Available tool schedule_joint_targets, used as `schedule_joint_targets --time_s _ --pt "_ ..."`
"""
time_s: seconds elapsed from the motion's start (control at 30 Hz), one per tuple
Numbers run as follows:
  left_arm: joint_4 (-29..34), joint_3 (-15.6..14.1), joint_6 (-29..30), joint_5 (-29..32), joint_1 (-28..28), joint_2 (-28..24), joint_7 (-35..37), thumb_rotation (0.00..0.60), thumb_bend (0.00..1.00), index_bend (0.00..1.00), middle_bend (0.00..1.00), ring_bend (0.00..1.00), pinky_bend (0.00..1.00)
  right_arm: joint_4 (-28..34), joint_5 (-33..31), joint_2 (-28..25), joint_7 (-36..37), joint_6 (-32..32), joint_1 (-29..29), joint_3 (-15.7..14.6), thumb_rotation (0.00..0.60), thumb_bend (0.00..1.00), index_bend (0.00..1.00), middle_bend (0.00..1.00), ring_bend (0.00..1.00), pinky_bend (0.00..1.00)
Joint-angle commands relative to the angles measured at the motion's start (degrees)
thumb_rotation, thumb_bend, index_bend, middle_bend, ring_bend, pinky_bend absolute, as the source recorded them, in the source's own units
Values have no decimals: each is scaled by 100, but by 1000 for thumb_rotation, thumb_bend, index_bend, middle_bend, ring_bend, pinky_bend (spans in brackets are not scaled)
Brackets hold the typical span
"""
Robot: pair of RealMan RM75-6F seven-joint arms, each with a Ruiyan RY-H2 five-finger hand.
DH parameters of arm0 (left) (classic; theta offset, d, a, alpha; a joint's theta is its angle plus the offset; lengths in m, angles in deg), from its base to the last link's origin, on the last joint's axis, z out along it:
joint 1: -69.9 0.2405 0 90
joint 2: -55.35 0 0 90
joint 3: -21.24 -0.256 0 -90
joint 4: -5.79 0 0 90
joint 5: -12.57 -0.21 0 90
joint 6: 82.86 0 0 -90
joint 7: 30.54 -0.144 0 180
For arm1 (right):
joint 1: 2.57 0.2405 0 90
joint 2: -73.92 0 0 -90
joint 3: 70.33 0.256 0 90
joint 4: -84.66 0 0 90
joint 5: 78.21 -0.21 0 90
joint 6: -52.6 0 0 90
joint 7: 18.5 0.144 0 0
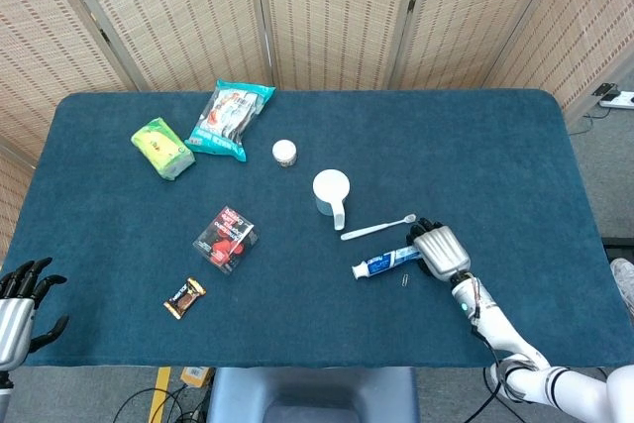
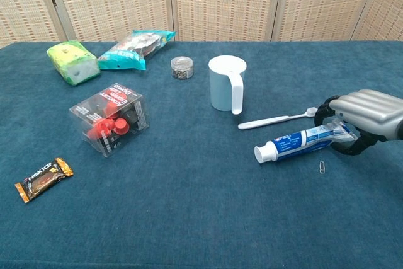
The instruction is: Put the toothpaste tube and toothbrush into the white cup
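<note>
Lifting the tube [image 2: 302,143] cleanly, I judge, calls for a firm wrap near its crimped tail, then a tilt so the capped end drops into the cup [image 2: 225,83] first, with the handle side avoided so the cup is not tipped. The tube lies flat on the table [image 2: 201,218], cap pointing toward the robot's left, with the toothbrush [image 2: 277,118] just beyond it and the cup a little further on. The right hand [image 2: 362,121] sits palm-down over the tube's tail, fingers curled over the far side and thumb hooked under the near side; it looks closed on the tube, though the tube is not yet off the cloth. A paperclip [image 2: 322,168] lies just in front. In the head view the right forearm runs from the near table edge up to the tube. The left hand [image 1: 20,299] hangs off the near left corner, fingers spread, holding nothing.
</note>
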Motion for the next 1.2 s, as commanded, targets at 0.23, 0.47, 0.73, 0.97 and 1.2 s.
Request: schedule_joint_targets --time_s 0.23,0.47,0.73,0.97,1.2 --pt "37 2 -1 -33 -8 -5 -46 600 310 346 153 124 194 -155 210 -202 597 429 -144 -84 600 413 701 393 226 385" --pt "117 -6 -2 -54 -6 -28 -134 600 310 346 153 124 194 366 539 -1177 1256 828 -311 -233 600 429 723 407 230 385" --pt "203 6 7 -69 -11 -43 -200 600 310 345 153 124 194 1258 860 -2000 1391 1378 -414 -207 600 429 724 417 245 385" --pt "267 32 56 -59 6 -106 -197 600 310 346 149 124 194 1960 899 -2300 906 1131 -259 -208 600 443 724 417 245 385" --pt "239 32 55 -52 14 -77 -180 600 311 345 147 124 195 2141 615 -2750 348 757 -292 -318 600 444 724 416 245 385"
